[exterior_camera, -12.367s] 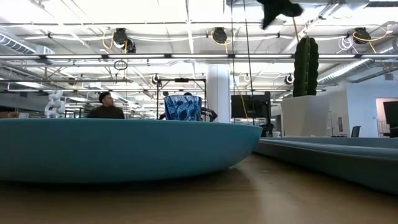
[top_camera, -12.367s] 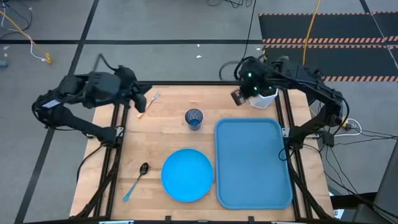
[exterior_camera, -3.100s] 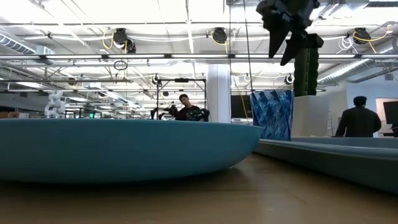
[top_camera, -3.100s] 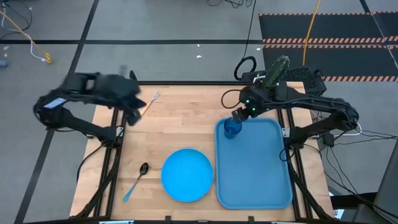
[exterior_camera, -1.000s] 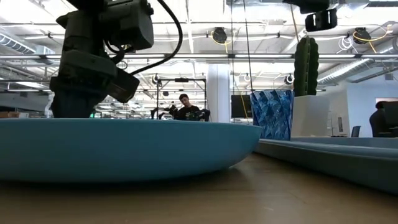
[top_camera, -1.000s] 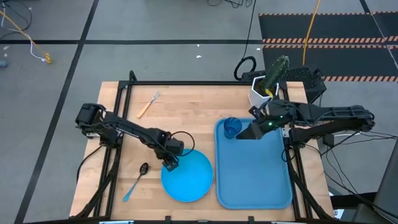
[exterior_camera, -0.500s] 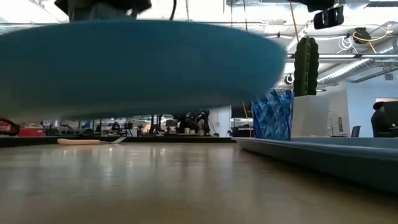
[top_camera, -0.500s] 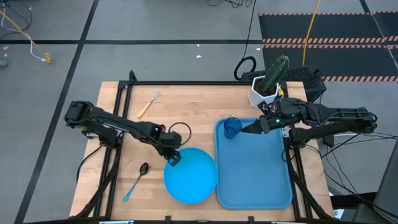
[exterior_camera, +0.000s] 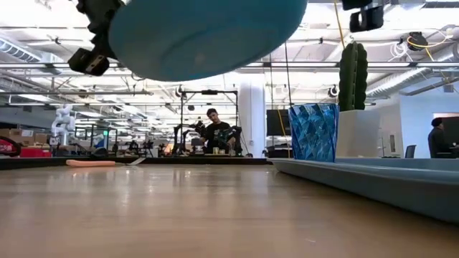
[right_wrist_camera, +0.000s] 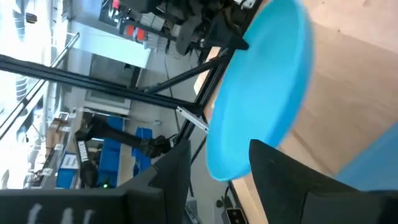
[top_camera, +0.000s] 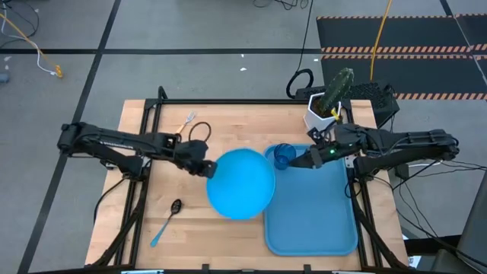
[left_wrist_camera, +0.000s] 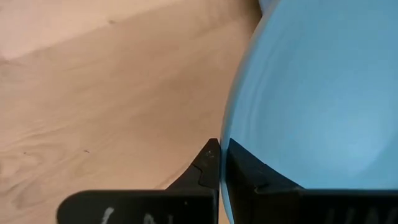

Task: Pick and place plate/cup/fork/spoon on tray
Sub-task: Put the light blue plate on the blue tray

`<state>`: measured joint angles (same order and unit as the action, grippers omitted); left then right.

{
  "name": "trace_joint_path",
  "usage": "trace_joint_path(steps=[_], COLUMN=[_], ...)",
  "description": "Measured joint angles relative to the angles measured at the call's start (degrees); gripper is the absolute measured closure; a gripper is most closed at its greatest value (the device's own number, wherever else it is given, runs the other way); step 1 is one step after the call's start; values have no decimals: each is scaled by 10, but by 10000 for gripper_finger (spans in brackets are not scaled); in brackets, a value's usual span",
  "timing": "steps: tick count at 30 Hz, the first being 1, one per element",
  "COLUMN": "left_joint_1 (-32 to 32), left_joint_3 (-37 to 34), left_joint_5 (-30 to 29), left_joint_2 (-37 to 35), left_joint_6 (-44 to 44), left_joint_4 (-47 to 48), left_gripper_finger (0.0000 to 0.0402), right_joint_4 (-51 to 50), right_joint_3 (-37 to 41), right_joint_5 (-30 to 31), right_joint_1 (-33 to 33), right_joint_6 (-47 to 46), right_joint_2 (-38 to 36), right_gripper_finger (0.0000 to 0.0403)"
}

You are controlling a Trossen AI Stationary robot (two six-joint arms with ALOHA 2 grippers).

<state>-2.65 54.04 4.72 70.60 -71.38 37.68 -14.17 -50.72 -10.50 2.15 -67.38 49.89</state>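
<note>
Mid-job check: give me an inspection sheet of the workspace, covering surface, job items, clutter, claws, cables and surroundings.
Surface: wooden table, bare around the items.
Plate: plate lifted off the table, gripped at its rim, overlapping the tray's left edge from above.
Cup: cup standing in the tray's far left corner.
Tray: tray on the table's right side.
Fork: fork at the far edge, partly hidden by the left arm.
Spoon: spoon near the front left.
Clutter: potted cactus at the far right.
Claws: left claw shut on the plate; right claw open beside the cup.
Cables: loop on the left arm.
Surroundings: person seated in the background.
</note>
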Motion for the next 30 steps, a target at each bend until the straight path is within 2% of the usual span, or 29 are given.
trace_joint_path(steps=[3,11,17,24,30], left_joint_1=[6,16,24,24,24], left_joint_3=[15,130,171,172,172], left_joint_5=[-9,-61,-63,-53,-48], left_joint_2=[-1,14,27,38,37], left_joint_6=[-11,23,33,38,38], left_joint_4=[21,162,177,170,149], left_gripper_finger=[394,394,394,394,394], right_joint_4=[13,16,39,74,71], right_joint_3=[0,0,0,0,0], right_joint_5=[-1,-2,-2,-2,22], right_joint_1=[0,0,0,0,-2], right_joint_6=[2,1,-4,-5,-4], right_joint_2=[20,59,87,102,102], right_gripper_finger=[249,249,235,212,228])
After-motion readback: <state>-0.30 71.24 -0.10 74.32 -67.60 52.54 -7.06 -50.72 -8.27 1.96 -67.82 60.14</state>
